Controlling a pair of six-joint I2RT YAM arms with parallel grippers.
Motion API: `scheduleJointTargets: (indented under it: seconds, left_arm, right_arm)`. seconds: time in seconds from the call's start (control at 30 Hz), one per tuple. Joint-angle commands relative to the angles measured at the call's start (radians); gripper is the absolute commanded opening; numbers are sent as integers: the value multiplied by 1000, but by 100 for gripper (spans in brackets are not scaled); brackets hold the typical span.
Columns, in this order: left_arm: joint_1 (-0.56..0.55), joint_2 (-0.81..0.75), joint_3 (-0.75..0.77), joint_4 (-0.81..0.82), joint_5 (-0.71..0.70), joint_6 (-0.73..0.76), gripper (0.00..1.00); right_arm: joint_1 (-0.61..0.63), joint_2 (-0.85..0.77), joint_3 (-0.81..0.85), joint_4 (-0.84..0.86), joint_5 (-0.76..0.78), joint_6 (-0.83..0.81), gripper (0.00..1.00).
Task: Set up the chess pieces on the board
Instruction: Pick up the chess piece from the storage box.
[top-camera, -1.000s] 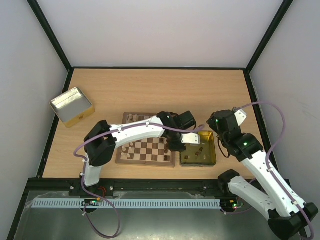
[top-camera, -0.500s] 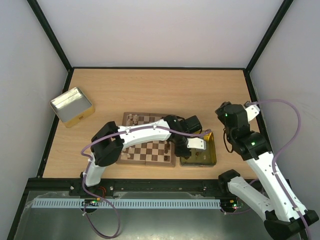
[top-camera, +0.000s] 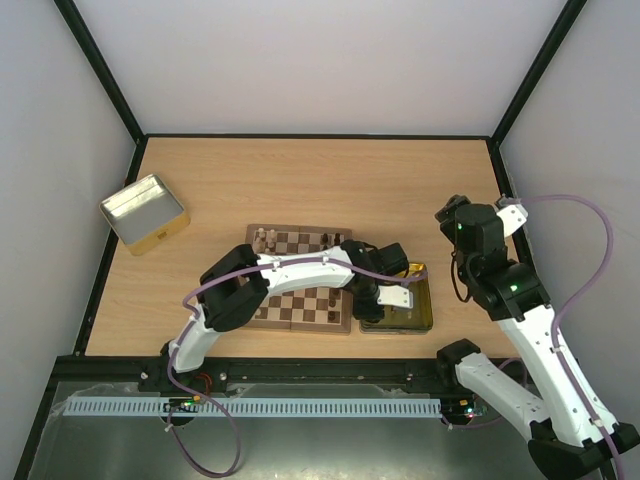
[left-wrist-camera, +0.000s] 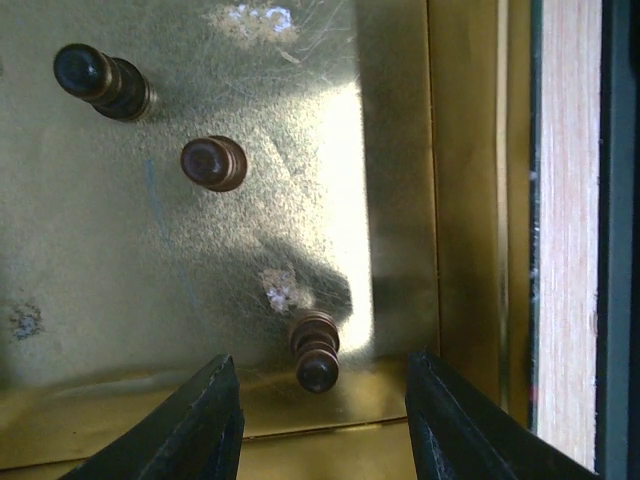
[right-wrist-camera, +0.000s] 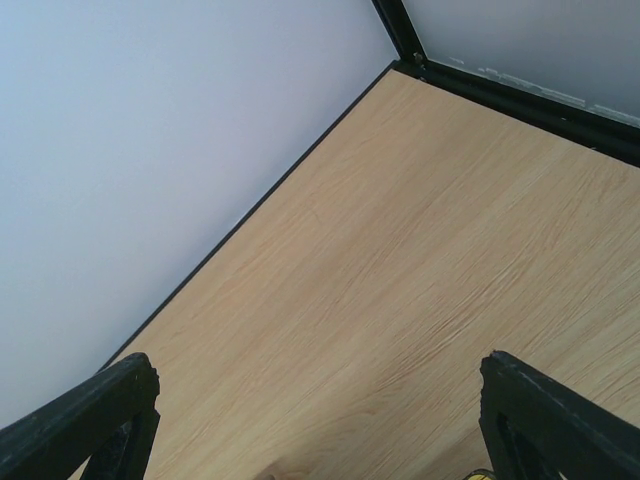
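The board (top-camera: 292, 241) lies mid-table with several chess pieces (top-camera: 262, 238) on its squares, partly hidden under my left arm. My left gripper (top-camera: 398, 303) hangs inside the yellow-gold tin (top-camera: 428, 312) to the board's right. In the left wrist view the left gripper (left-wrist-camera: 322, 420) is open, and a dark brown piece (left-wrist-camera: 316, 352) stands on the tin floor between its fingers (left-wrist-camera: 205, 420), touching neither. Two more dark pieces (left-wrist-camera: 213, 163) (left-wrist-camera: 105, 83) sit farther in. My right gripper (top-camera: 447, 212) is open over bare table (right-wrist-camera: 400, 260), holding nothing.
A silver tin (top-camera: 143, 213) sits at the table's left edge. The gold tin's wall (left-wrist-camera: 465, 200) runs close by the left gripper's right finger, with the table's near edge (left-wrist-camera: 570, 250) beyond it. White walls (right-wrist-camera: 150, 150) with black frame bars enclose the table.
My left gripper moved down into the gold tin, over a dark piece. The right arm drew back from the tin toward the right rear.
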Motion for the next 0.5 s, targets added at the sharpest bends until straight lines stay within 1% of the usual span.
scheduleJointTargets:
  seconds: [0.0, 0.37, 0.47]
  left_arm:
    - [-5, 16, 19, 14, -22, 6, 47]
    - [-4, 54, 29, 34, -71, 20, 44]
    - [-3, 56, 23, 33, -67, 19, 39]
  right_arm:
    - [-3, -8, 52, -30, 22, -11, 85]
    - [-4, -1, 61, -46, -13, -16, 85]
    - [-4, -1, 53, -45, -18, -14, 85]
